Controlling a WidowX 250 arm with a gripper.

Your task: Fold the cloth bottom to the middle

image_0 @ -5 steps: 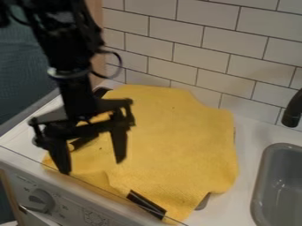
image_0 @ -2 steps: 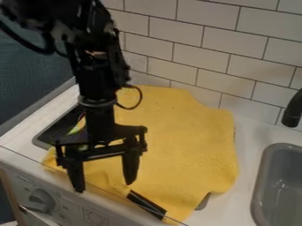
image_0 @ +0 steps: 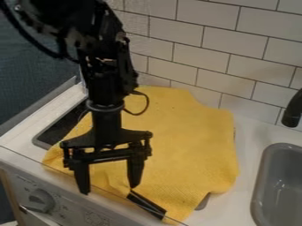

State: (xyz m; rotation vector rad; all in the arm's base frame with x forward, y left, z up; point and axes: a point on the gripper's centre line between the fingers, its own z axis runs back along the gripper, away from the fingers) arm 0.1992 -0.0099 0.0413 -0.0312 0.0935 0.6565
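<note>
A black gripper point(image_0: 112, 183), its two fingers spread apart, hangs at lower left of the frame over a yellow cloth point(image_0: 183, 145) that lies across the center, near a gray sink point(image_0: 283, 190) at lower right.

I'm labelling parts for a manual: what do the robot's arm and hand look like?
The arm is black, with a ring-like collar and a thin dark cable looping out. The hand, black too, has two long fingers that taper towards the tips.

1 sink point(image_0: 279, 190), 1 faucet point(image_0: 293, 110), 1 knob point(image_0: 40, 200), tiles point(image_0: 218, 48).
</note>
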